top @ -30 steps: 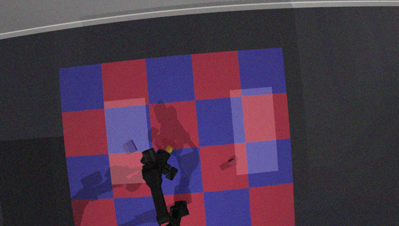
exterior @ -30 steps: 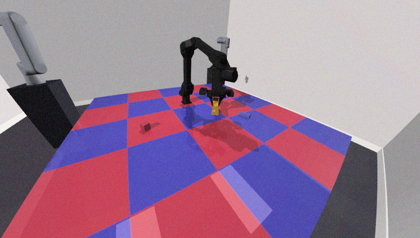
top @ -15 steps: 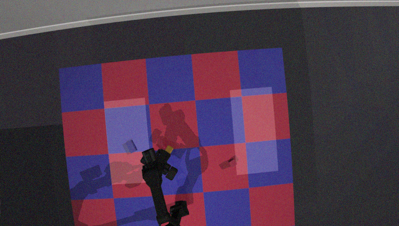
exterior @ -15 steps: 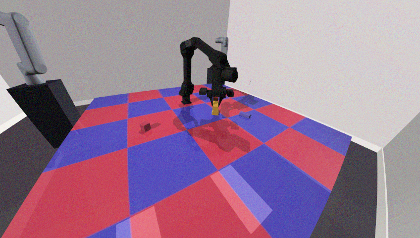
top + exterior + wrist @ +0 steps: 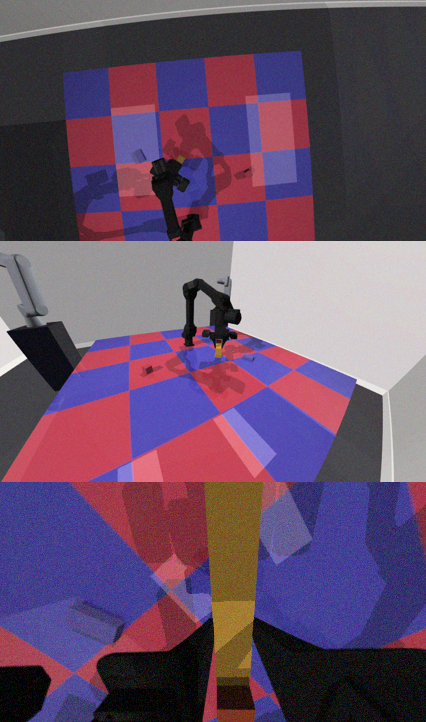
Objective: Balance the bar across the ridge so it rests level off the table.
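Note:
My gripper (image 5: 218, 346) (image 5: 231, 622) is shut on the yellow bar (image 5: 180, 159) (image 5: 218, 352) (image 5: 233, 557), which hangs above the table. In the wrist view the bar runs from the top edge down between the fingers, with a dark and orange-red part at the bottom. Its tilt is hard to tell. A short blue-grey block (image 5: 139, 155) (image 5: 248, 357) (image 5: 95, 622) lies on the table, to the left of the gripper in the top view; it may be the ridge. The bar does not touch it.
A small dark red block (image 5: 246, 170) (image 5: 147, 369) stands apart, on a red square. The table (image 5: 233, 74) (image 5: 167, 408) has red and blue squares, with pale reflections and arm shadows. In the exterior view a grey arm (image 5: 29, 285) stands on a black pedestal (image 5: 38, 354) at the left.

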`<state>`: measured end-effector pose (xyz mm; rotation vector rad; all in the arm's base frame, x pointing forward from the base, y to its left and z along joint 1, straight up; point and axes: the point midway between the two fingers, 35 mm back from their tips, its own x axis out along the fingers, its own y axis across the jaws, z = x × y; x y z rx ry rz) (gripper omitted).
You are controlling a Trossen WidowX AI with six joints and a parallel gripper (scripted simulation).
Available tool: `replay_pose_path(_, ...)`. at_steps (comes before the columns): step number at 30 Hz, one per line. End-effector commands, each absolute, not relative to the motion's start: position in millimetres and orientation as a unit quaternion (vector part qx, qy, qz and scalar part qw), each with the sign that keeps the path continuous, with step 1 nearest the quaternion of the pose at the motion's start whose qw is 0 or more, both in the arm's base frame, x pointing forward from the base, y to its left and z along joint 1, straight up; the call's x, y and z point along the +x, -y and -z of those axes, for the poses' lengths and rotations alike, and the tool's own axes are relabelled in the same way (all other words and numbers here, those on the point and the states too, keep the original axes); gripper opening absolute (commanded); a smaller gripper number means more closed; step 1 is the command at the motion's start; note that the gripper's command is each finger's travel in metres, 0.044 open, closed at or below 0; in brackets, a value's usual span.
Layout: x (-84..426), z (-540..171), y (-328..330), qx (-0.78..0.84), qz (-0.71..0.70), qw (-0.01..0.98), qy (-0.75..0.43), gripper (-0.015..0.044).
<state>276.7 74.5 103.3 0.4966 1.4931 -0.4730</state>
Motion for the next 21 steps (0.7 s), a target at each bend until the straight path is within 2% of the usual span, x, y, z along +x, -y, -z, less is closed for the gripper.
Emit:
replay_pose_path(1,276.7,-103.3,-74.5,0.221,0.211,0.681,-0.665,0.0000)
replay_pose_path(7,276.7,-103.3,-74.5,0.221,0.211,0.681,-0.665,0.0000)
replay_pose_path(13,276.7,-103.3,-74.5,0.221,0.211,0.681,-0.665,0.0157)
replay_pose_path(14,276.7,-103.3,-74.5,0.221,0.211,0.681,-0.665,0.0167)
replay_pose_path(21,276.7,-103.3,-74.5,0.221,0.211,0.681,-0.665,0.0167)
